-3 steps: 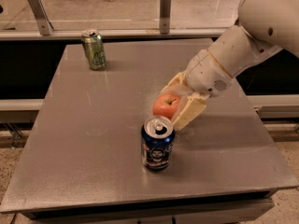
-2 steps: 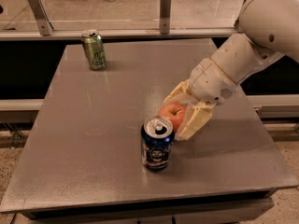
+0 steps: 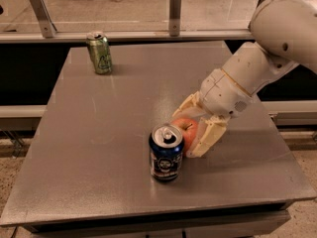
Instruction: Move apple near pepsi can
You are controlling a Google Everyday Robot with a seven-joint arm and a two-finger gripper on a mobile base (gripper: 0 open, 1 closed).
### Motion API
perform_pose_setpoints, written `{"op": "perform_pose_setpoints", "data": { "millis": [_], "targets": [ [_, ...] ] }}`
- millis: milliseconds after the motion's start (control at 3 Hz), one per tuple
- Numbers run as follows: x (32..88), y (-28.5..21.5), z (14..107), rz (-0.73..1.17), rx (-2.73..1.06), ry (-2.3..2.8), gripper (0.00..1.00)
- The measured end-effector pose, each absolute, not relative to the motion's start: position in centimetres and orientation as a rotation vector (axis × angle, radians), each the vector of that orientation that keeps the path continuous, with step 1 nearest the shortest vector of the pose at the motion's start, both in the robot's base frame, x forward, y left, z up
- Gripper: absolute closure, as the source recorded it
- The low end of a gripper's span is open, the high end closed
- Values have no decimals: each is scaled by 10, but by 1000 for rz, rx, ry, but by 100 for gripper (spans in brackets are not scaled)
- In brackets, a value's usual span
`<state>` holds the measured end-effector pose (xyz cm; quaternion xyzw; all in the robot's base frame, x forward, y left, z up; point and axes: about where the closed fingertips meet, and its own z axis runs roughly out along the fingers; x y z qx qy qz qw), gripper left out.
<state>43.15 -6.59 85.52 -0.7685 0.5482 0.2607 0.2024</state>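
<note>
My gripper (image 3: 185, 134) sits right of the frame's centre, low over the grey table (image 3: 99, 133), and its jaws are opening around the apple (image 3: 187, 127). One of my cream-coloured fingers (image 3: 205, 139) lies along the apple's lower right side; the other curves over its upper edge. The gap between them is wider than the fruit, which is red-orange with a short stem showing on top.

The apple is just beside the pepsi can (image 3: 166, 155), at the can's upper right. Its lower left part is hidden behind the can's silver top, so I cannot tell whether the two touch. I also cannot tell whether the apple rests on the table or hangs just above it, since the can covers its underside.

The pepsi can stands upright a little below the centre of the frame. It is dark blue with a round pale logo facing forward, and its top is opened.

My arm (image 3: 252, 73) comes in from the upper right corner, white and thick, and slants down and to the left to the wrist above the apple.

A green can (image 3: 100, 52) stands upright in the upper left of the frame, near the table's far edge and well apart from the apple and the pepsi can
</note>
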Motion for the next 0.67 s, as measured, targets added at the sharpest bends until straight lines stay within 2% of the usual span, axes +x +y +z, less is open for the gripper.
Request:
{"op": "perform_pose_setpoints", "data": {
  "millis": [333,667],
  "targets": [
    [432,-64,852,732,-2153,1515,12],
    [433,-64,851,731,-2156,1510,0]
  ]
}}
